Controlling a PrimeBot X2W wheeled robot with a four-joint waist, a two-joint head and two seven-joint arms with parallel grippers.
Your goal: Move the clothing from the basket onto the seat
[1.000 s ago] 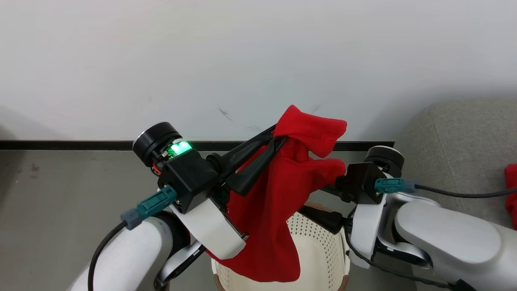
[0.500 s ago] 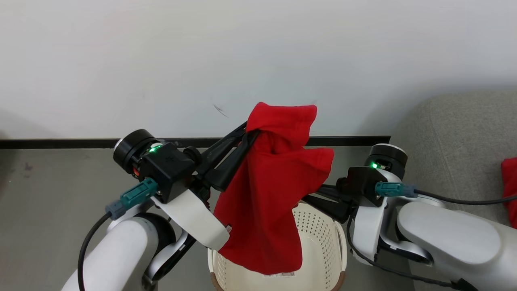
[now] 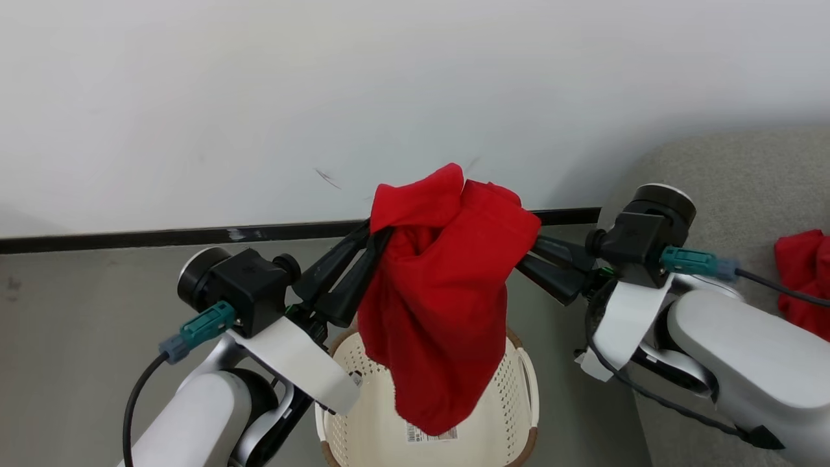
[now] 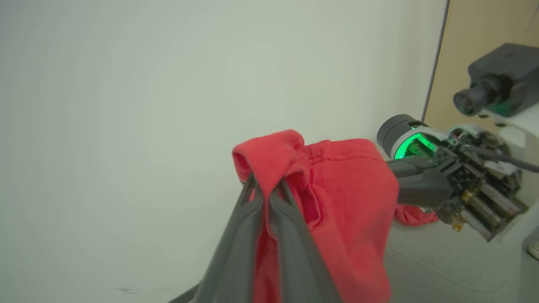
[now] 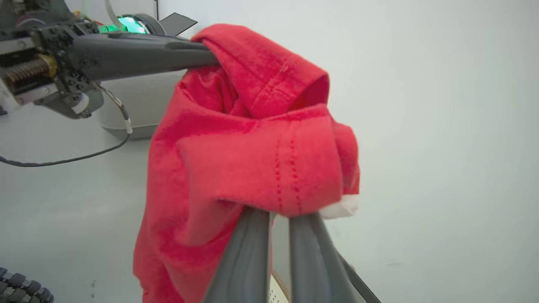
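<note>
A bright red garment of the clothing hangs in the air above the basket, a cream perforated tub with a brown rim. My left gripper is shut on the garment's upper left fold, and the left wrist view shows the left gripper pinching that fold. My right gripper is shut on the upper right edge; in the right wrist view the right gripper is buried in the stitched hem. The grey seat stands at the right with another red piece lying on it.
A white wall with a dark skirting strip runs close behind the arms. Grey floor spreads to the left of the basket. The right arm's own wrist camera shows in the left wrist view.
My right gripper has risen and closed on the garment's right edge. The garment now hangs bunched between both grippers, and the head camera has shifted, showing more of the basket.
</note>
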